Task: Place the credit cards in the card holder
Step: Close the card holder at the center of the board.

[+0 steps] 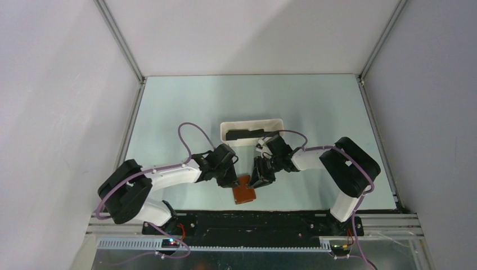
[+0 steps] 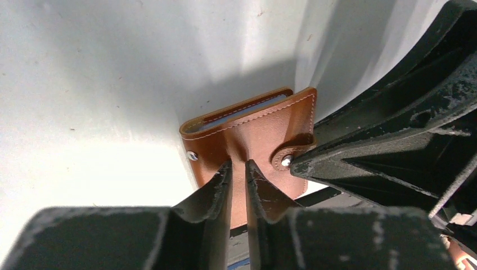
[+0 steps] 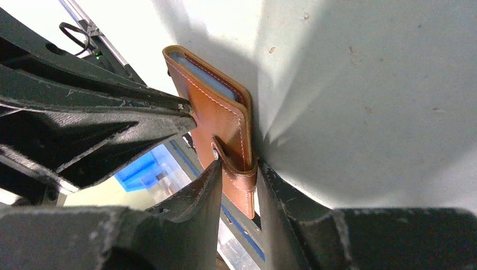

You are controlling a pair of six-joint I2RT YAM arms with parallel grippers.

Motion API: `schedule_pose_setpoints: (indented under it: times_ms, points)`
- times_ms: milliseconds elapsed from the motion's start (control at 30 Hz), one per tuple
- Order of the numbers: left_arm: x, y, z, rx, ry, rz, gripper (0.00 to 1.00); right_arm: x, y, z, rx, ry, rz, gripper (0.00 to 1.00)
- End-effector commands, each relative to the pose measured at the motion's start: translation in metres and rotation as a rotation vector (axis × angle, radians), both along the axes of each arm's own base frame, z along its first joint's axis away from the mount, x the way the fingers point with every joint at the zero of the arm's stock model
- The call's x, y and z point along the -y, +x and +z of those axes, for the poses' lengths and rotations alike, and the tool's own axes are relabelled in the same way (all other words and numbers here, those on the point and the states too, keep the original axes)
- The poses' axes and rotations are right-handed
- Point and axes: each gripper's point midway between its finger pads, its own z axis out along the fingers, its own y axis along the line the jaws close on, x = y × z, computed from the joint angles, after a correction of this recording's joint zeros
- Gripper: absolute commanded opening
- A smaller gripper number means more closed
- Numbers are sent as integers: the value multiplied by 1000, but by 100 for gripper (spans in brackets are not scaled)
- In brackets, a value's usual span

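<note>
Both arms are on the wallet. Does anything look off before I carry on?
Yes: the brown leather folding card holder is folded shut and looks tilted rather than lying flat, pinched between the left gripper and the right gripper. The dark flat credit cards lie in the white oblong tray.

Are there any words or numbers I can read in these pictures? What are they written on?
There are no words or numbers to read.
The brown card holder shows only plain leather and a metal snap, no brand.
The dark cards in the white tray are too small to show any print.
The blue thing in the right wrist view is too blurred to read.
</note>
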Motion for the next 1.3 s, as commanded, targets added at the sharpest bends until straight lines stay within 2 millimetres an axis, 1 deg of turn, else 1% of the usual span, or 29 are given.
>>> schedule_pose_setpoints:
  times_ms: [0,33,67,100,167,367,467,600,700,867,1067,1200,1267]
  points:
    - [-6,-1,-15,-17,67,-19,16,5,-1,-21,12,-95,-4,34]
    - [-6,-2,-15,-19,70,-22,10,5,-2,-21,11,-96,-3,34]
    - [-6,-2,-17,-23,75,-22,8,4,-2,-22,10,-97,0,34]
    - [-6,-3,-18,-26,79,-22,4,4,-3,-22,9,-98,1,34]
    - [-6,-4,-18,-28,83,-27,0,4,-3,-24,5,-104,3,34]
    - [-4,-4,-19,-30,91,-37,0,6,-6,-31,-5,-128,9,33]
    - [-4,-5,-20,-35,98,-41,0,8,-9,-35,-9,-147,16,29]
    - [-4,-5,-20,-34,101,-41,0,16,-14,-45,-8,-220,28,27]
    - [-4,-5,-20,-33,102,-41,0,21,-23,-53,-11,-283,56,25]
    - [-5,-5,-20,-33,105,-41,0,31,-29,-72,-11,-416,87,24]
    - [-4,-4,-18,-30,102,-39,0,63,-44,-95,13,-644,151,22]
    - [-4,-3,-18,-27,103,-40,0,76,-44,-99,34,-719,158,18]
    - [-4,-3,-17,-25,100,-40,0,81,-44,-100,33,-748,151,13]
